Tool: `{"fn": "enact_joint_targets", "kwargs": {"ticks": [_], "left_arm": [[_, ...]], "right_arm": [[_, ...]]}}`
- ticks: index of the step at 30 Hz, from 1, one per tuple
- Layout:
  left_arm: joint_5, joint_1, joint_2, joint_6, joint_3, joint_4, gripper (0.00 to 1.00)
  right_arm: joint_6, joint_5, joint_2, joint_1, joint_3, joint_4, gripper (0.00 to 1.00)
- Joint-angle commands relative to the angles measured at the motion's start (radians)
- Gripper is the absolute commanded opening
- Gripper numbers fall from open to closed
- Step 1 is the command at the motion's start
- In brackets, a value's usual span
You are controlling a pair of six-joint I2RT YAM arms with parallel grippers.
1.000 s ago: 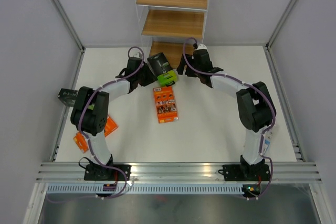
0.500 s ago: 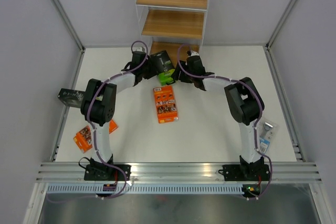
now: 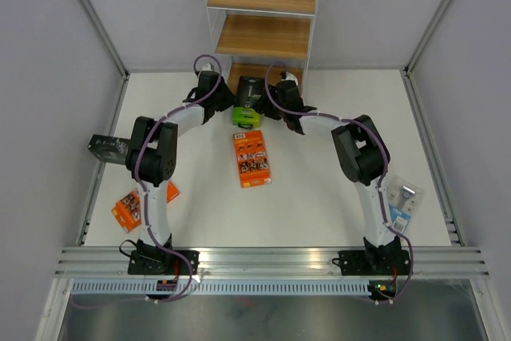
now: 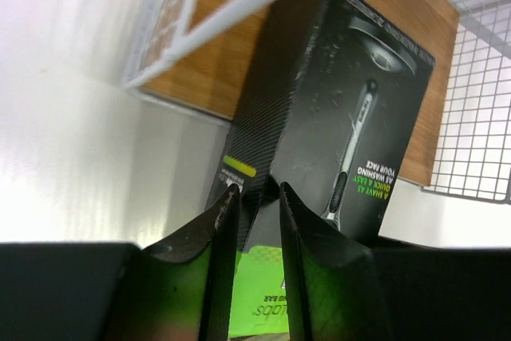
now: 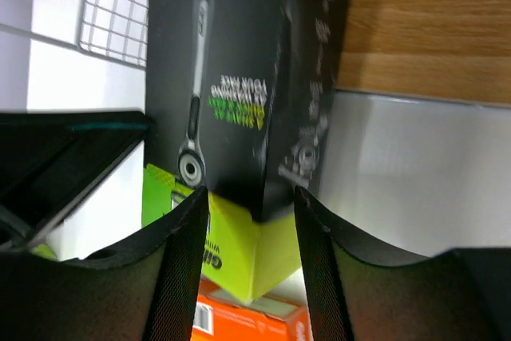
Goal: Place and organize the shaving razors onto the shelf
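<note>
My left gripper [image 4: 255,191] is part open at the left side of a green-and-black razor pack [image 3: 247,101], which is just at the front of the lowest board of the shelf [image 3: 263,36] (both arms meet there). The right gripper [image 5: 251,193] has its fingers on either side of the same pack's corner, but I cannot tell if they press it. An orange pack [image 3: 251,159] lies flat on the table [image 3: 319,189], nearer to the arm bases.

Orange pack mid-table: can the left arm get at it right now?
Probably yes. The left hand is part open beside the green-and-black pack at the shelf. The orange pack lies uncovered, so likely reachable.
</note>
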Motion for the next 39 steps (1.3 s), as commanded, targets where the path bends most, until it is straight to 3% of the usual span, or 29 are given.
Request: {"fn": "enact_joint_targets", "kwargs": {"ticks": [1,8,13,18,25,39], "left_arm": [[-0.058,0.017,-0.103,0.03,-0.039,0.011,0.33],[-0.131,0.029,-0.321,0.06,-0.221,0.011,0.35],[-0.101,0.029,-0.413,-0.067,-0.396,0.034,0.33],[0.014,0.022,-0.39,-0.21,-0.576,0.26,0.3],[0.026,-0.011,-0.352,-0.226,-0.608,0.384,0.29],[-0.024,-0.061,-0.231,-0.252,-0.525,0.425,0.28]], "right_arm": [[0.073,0.052,0.025,0.023,0.078,0.062,0.53],[0.125,0.126,0.09,0.043,0.162,0.007,0.52],[0.148,0.181,0.114,0.043,0.192,-0.016,0.49],[0.102,0.185,0.073,0.044,0.166,-0.055,0.54],[-0.046,0.205,-0.106,0.044,0.034,-0.07,0.66],[-0.071,0.129,-0.375,0.044,-0.328,-0.002,0.67]]}}
